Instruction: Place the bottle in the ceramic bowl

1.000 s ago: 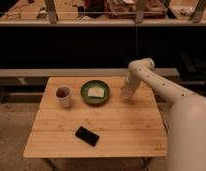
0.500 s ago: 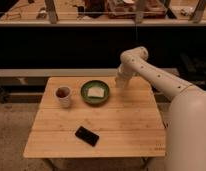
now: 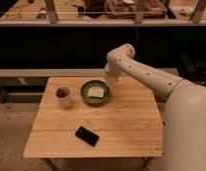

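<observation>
The dark green ceramic bowl (image 3: 84,93) sits on the far middle of the wooden table (image 3: 126,125). A pale yellowish patch (image 3: 96,92) shows inside it; I cannot tell what it is. My gripper (image 3: 110,83) hangs from the white arm just above the bowl's right rim, pointing down. I cannot make out the bottle as a separate thing; if it is in the gripper, it blends with the pale arm.
A whitish mug (image 3: 63,95) with a dark inside stands left of the bowl. A flat black device (image 3: 86,135) lies near the table's front edge. A dark shelf and railing run behind the table. My white body fills the right side.
The arm has swung left across the back of the table, from well right of the bowl to its right rim. The bowl, mug and black device have not moved.
</observation>
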Action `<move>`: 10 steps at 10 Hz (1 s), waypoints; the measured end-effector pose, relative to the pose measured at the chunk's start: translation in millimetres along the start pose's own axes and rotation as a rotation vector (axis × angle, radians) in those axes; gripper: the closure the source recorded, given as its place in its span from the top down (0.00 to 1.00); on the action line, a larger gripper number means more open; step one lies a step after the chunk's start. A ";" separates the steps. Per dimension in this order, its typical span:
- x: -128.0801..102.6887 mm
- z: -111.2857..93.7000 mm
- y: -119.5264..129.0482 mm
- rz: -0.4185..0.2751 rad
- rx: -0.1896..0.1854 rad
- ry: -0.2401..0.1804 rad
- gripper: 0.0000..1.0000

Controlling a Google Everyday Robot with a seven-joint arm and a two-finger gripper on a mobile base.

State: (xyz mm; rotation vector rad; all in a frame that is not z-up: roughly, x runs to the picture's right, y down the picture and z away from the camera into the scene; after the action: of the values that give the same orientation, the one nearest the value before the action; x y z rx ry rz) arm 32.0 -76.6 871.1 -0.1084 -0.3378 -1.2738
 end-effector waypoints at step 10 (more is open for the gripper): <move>-23.3 12.5 -39.7 -0.062 0.044 -0.028 0.63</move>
State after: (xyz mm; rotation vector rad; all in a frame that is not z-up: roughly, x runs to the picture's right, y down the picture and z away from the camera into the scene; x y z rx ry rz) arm -13.9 -63.6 871.5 -0.0790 -0.3951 -1.3266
